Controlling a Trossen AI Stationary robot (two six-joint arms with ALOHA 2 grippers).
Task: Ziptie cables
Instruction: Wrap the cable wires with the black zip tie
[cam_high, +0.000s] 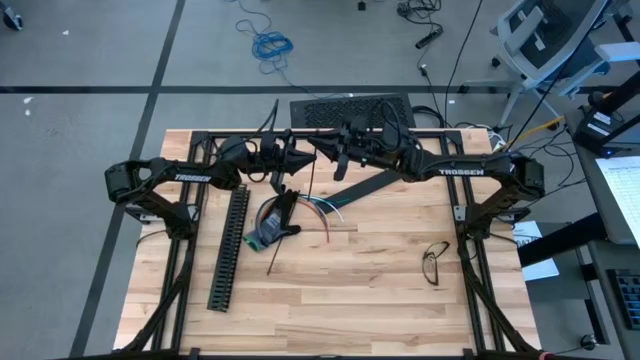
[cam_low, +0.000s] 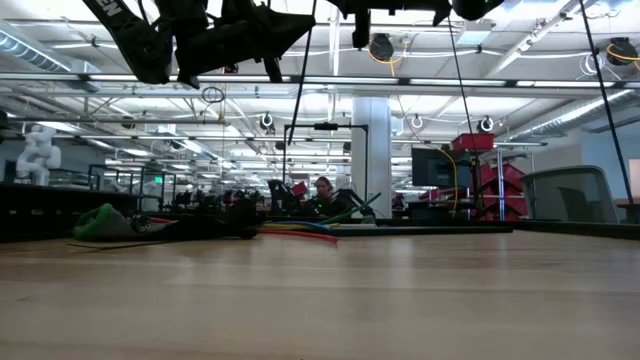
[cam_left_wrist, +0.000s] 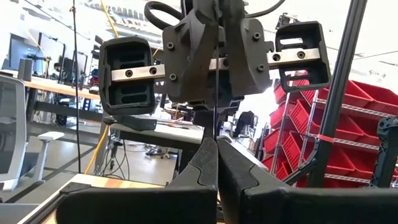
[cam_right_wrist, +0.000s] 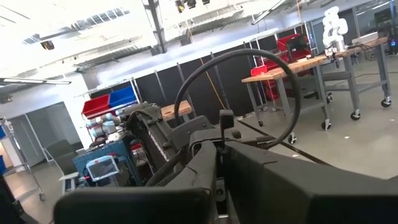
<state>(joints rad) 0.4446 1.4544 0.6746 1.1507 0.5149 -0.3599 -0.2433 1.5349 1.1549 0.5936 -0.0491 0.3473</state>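
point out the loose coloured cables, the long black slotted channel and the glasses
loose coloured cables (cam_high: 318, 207), high view, fanned wire ends
long black slotted plastic channel (cam_high: 229, 245), high view, its middle
dark-framed glasses (cam_high: 435, 262), high view, the frame

Red, blue, green and white cables (cam_high: 322, 208); black slotted channel (cam_high: 229, 247); pale wood table (cam_high: 370, 290)

I'm looking down on the wooden table (cam_high: 330, 300): the cables (cam_high: 310, 212) lie near its middle, a long black slotted channel (cam_high: 228, 245) just to their left, a pair of glasses (cam_high: 435, 262) well apart on the right.
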